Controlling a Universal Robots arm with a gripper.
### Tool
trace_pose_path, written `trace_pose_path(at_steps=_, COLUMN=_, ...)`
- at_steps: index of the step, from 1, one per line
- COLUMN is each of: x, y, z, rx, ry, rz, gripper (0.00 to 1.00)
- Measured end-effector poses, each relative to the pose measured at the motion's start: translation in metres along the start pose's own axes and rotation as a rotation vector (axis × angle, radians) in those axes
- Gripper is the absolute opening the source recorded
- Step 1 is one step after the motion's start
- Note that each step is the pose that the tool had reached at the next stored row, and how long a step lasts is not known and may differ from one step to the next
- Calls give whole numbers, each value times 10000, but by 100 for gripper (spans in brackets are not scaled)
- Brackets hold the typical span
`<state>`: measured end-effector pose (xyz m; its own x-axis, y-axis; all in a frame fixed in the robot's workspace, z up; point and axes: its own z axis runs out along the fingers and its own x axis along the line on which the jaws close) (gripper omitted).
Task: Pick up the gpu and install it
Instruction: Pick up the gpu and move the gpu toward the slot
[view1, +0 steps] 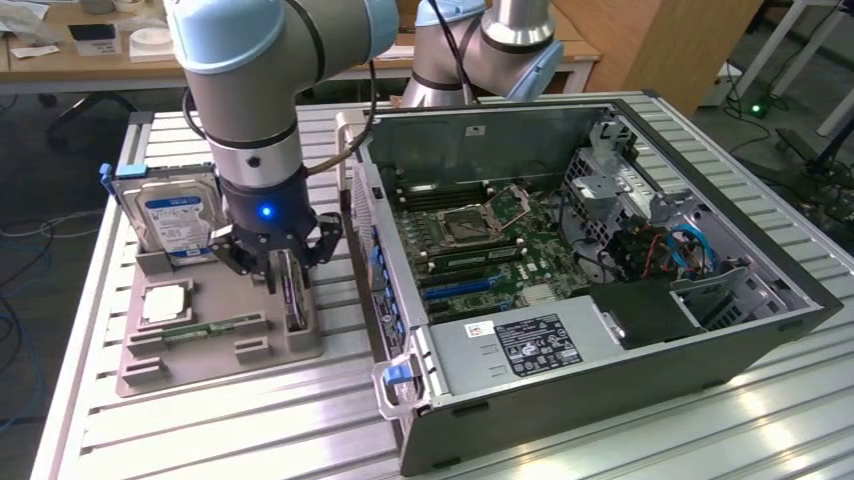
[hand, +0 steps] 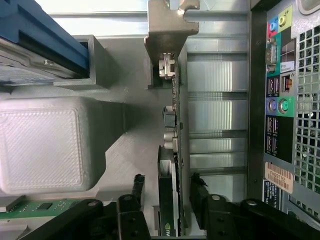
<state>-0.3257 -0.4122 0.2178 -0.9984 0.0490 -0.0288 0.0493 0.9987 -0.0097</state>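
My fingers (hand: 198, 190) are spread and released, one on each side of the gpu (hand: 170, 207) with a gap showing on both sides, so nothing is grasped. The gpu (view1: 296, 308) stands on its long edge in a slot of the holder (view1: 200, 355), beside the case (view1: 641, 400). Its long axis lies level, running alongside the case's rear wall. Its bent steel bracket (hand: 166, 30) caps one end, and the black cooler faces away from the case. The holder is grey printed plastic with a fine woven-looking texture and rounded blocks. It also carries a silver hard drive (view1: 174, 215) with a blue-and-white label, a narrow green RAM strip (view1: 200, 328) and a square chip (view1: 163, 303). The desk (view1: 240, 425) is ribbed aluminium. The rear wall shows coloured ports (hand: 272, 105), perforated mesh and a barcode sticker (hand: 280, 177) too small for me to read.
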Motion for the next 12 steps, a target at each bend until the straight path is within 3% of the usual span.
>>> trace_pose_path(at_steps=2, x=-6, y=1, z=1, rx=7, ry=-1, rz=22, gripper=47)
trace_pose_path(at_steps=3, x=-7, y=1, z=1, rx=12, ry=1, rz=50, gripper=40)
trace_pose_path(at_steps=8, x=-24, y=1, z=3, rx=36, ry=0, rz=141, gripper=39)
trace_pose_path(at_steps=9, x=-24, y=1, z=3, rx=41, ry=1, rz=145, gripper=32)
trace_pose_path(at_steps=12, x=-25, y=1, z=2, rx=41, ry=1, rz=146, gripper=32)
